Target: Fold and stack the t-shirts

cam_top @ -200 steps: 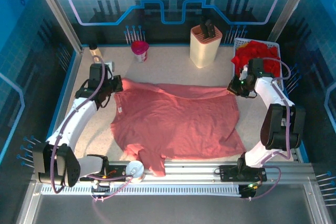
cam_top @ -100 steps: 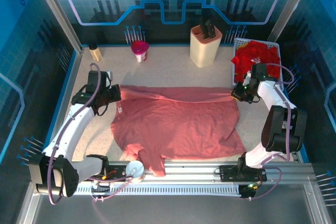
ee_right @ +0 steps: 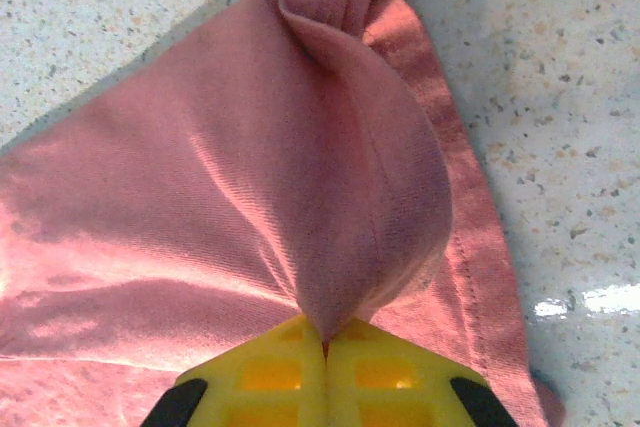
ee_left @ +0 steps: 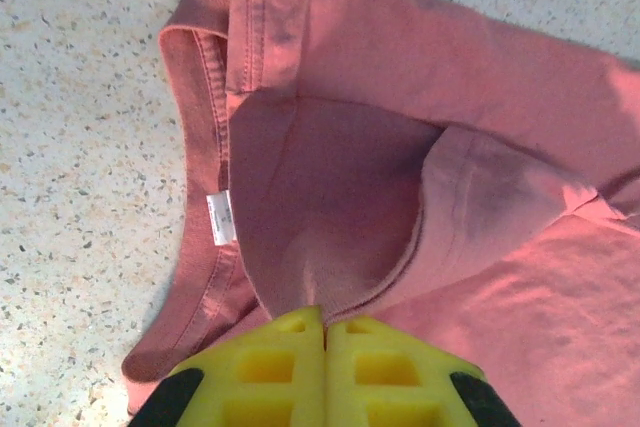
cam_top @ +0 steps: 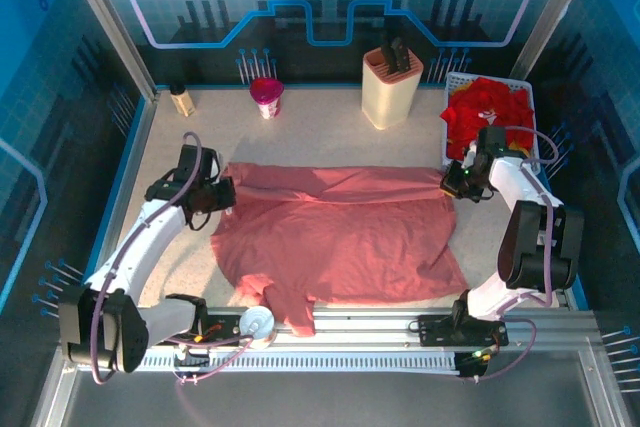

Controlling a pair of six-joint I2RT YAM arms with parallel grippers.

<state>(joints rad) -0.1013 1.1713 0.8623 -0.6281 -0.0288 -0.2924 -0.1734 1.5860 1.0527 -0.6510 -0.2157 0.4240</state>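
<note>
Spread pink t-shirt (cam_top: pixel 340 237) pinched along its far edge.
Cloth is clamped by left gripper (ee_left: pixel 325 322) and right gripper (ee_right: pixel 325 332); knife block (cam_top: pixel 392 87) is seen at twelve o'clock, basket (cam_top: pixel 452 80) at one.

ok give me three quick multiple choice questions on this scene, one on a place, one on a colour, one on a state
1. Where does the basket of red tees stand?
A) far right corner
B) near left corner
C) dead centre

2. What colour is the spread tee?
A) yellow
B) salmon-pink
C) white

3. What state is the right pincer in?
A) wide open
B) shut on nothing
C) shut on the spread tee

Answers:
1 A, the top view has the basket at the far right.
2 B, the cloth is pink in every view.
3 C, the right wrist view has a fold of cloth running into the closed jaws.
</note>
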